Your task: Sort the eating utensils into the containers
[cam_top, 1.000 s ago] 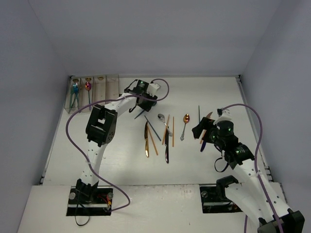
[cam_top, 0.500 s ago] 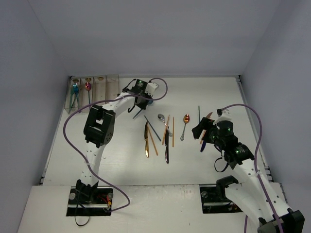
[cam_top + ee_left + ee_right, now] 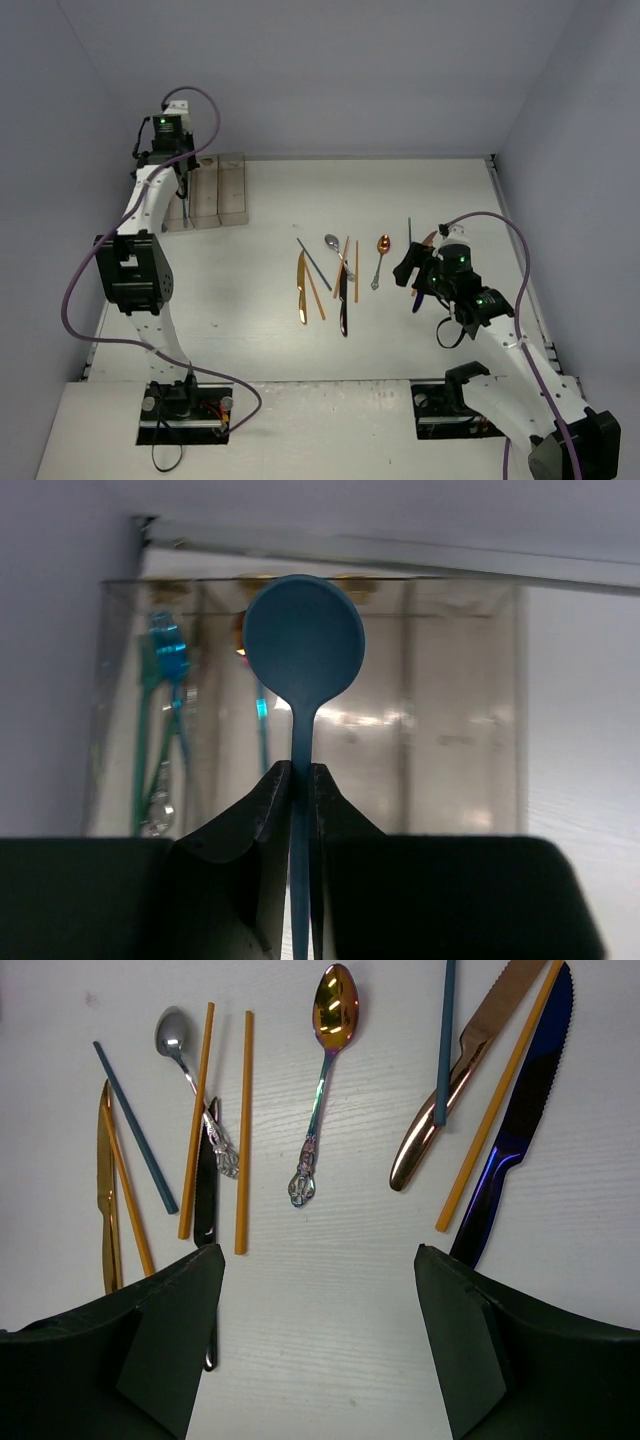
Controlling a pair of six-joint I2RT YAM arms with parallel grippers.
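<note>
L arm (image 3: 140, 215) stretched to 10 o'clock, L hand (image 3: 300, 780) clamped on blue spoon (image 3: 303, 640) over containers (image 3: 460, 710), wall (image 3: 60, 150) close; R hand (image 3: 318, 1260) apart, 3 o'clock, over utensils (image 3: 322, 1070).

Left claw (image 3: 300, 776) pinched shut, left arm (image 3: 143, 200) reaching far back, right claw (image 3: 320, 1265) spread wide

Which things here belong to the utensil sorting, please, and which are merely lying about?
Job: matte blue round-bowled spoon; clear four-compartment plastic bin row; iridescent pink-gold spoon; silver metal spoon; thin orange sticks; copper-coloured knife; dark blue serrated knife.
Incidental: purple cables; white table.
</note>
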